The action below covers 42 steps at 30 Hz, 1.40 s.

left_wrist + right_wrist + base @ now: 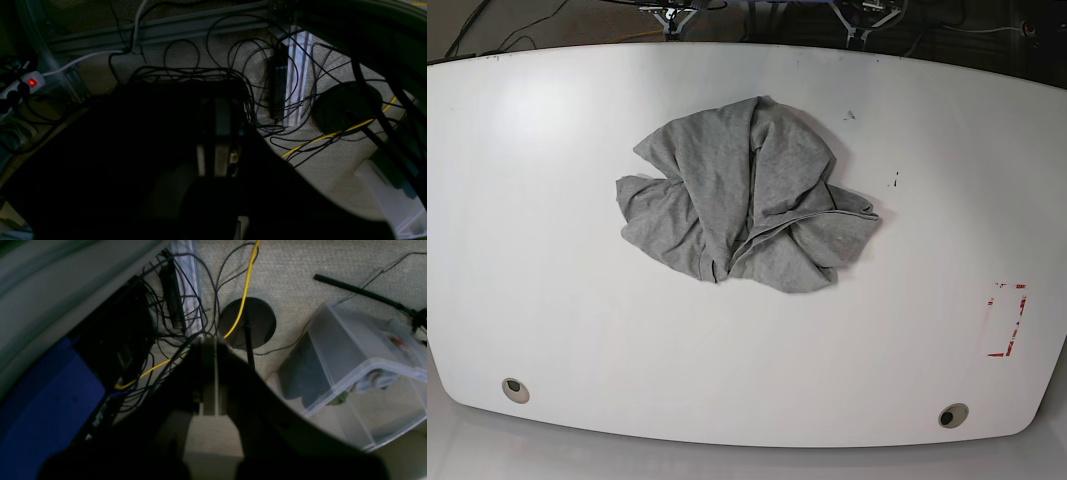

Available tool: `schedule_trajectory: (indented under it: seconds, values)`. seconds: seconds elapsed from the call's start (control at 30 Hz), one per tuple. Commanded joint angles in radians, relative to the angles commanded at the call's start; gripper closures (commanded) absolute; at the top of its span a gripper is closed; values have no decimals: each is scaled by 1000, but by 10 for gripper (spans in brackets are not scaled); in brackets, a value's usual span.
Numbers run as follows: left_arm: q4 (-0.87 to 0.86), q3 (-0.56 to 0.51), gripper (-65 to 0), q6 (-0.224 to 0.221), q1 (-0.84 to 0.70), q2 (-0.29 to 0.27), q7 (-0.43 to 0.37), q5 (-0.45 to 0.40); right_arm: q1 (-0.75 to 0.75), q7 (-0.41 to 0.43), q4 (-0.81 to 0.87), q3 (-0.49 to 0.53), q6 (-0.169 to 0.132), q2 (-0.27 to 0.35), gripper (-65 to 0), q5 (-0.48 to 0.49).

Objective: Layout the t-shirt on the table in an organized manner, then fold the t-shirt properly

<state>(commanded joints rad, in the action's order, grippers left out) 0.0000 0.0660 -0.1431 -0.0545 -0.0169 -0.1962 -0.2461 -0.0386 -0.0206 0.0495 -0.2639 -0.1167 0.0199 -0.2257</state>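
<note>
The t-shirt [747, 200] is a heather-grey crumpled heap with deep folds, lying a little behind the middle of the white table [547, 250] in the base view. Both grippers show at the top edge of that view. Both wrist views look down at the floor, away from the tabletop. My left gripper [217, 100] is a dark shape whose fingers look pressed together with nothing between them. The fingers of my right gripper [208, 340] are shut too, with only a thin seam between them, and they hold nothing. No cloth appears in either wrist view.
Two round grey grommets [515, 389] [952, 414] sit near the table's front edge, and a red dashed mark [1007, 320] at the right. On the floor lie tangled cables, a power strip [20, 86], a round stand base [248, 321] and a clear plastic bin [350, 373].
</note>
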Motion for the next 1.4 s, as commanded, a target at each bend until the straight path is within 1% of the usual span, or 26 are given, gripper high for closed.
schedule_trajectory:
  seconds: [1.4]
  values:
    - [0,0,-11,-2,1,15,4,-2,-2,-11,6,-1,3,1,-12,1]
